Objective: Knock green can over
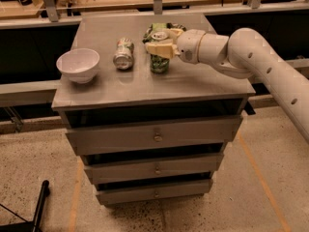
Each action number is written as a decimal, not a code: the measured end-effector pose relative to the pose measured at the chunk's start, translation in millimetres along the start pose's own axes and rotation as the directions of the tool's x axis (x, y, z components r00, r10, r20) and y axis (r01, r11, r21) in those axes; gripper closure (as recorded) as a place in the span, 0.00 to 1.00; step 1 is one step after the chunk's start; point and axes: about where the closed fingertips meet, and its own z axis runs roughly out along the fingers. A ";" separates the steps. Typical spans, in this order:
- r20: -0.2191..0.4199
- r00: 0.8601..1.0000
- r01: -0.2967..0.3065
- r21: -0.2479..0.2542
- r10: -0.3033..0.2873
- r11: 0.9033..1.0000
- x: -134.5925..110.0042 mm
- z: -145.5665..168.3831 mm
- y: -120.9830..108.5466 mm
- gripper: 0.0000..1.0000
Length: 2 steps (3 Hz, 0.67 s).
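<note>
The green can (159, 63) stands upright on the grey cabinet top (145, 87), right of centre. My gripper (163, 41) reaches in from the right at the can's upper part. One cream finger (157, 49) lies across the can's front and the other (175, 32) sits behind its silver top. The fingers are closed on the can top between them. They touch the can.
A silver-white can (123, 54) lies just left of the green can. A white bowl (78, 65) sits near the left edge. A green foil snack bag (155, 28) lies right behind the green can. The white arm (251, 57) crosses the right edge. Drawers are below.
</note>
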 end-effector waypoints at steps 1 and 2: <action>-0.022 1.000 0.010 -0.080 -0.011 0.997 -9.8 8.4 -4.9 1.00; -0.116 0.990 0.064 -0.168 -0.085 0.984 -52.9 4.1 -18.8 1.00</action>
